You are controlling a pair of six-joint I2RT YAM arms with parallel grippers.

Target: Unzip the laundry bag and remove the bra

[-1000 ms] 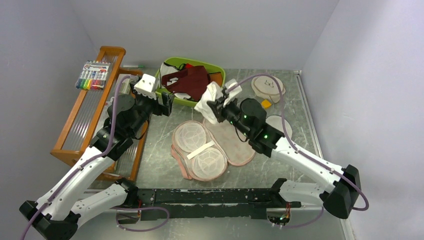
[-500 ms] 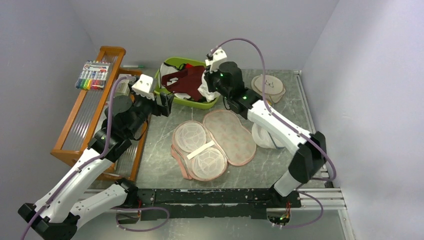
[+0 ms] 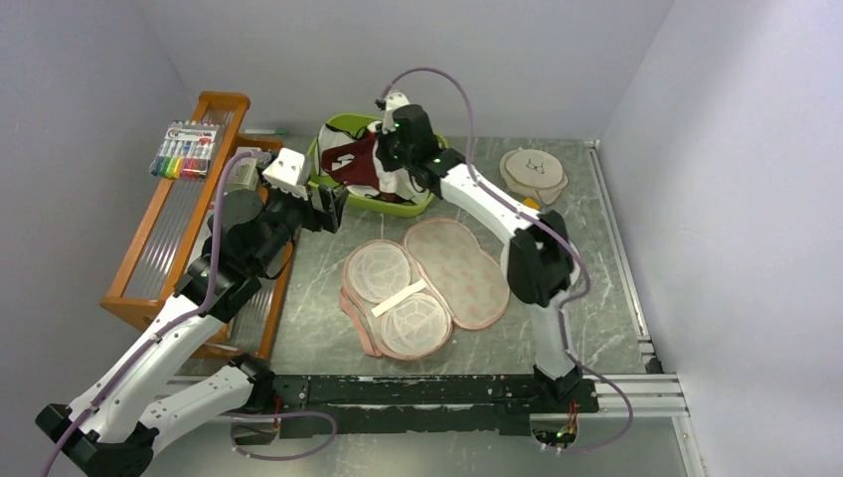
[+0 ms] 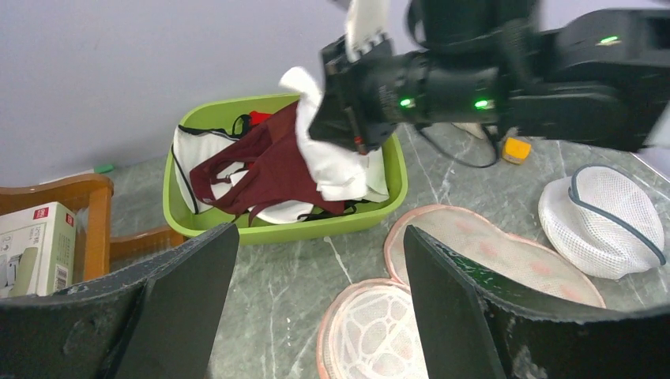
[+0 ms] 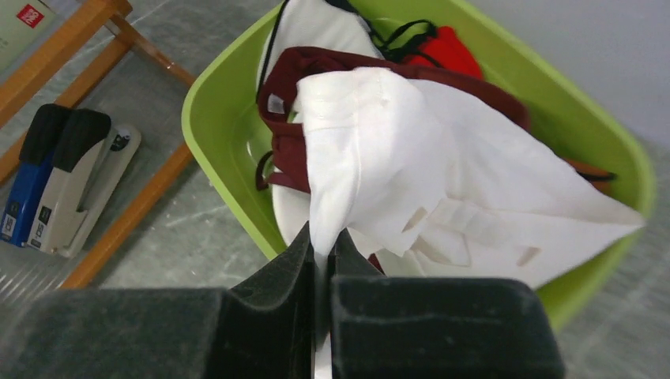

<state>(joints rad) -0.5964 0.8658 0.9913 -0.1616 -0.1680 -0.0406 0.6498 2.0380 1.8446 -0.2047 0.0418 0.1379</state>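
Observation:
The laundry bag lies unzipped and spread flat mid-table, its pale pink inside and a mesh-lined half facing up; it also shows in the left wrist view. My right gripper is shut on the white bra and holds it over the green bin. The bra hangs into the bin and also shows in the left wrist view. My left gripper is open and empty, above the table just left of the bin.
The bin holds a maroon garment and other clothes. A round white mesh bag lies right of the pouch. A cream disc and an orange block are at back right. A wooden rack with markers stands left.
My right arm has swung from above the pouch to the back left, carrying the bra over the green bin. My left arm has barely moved.

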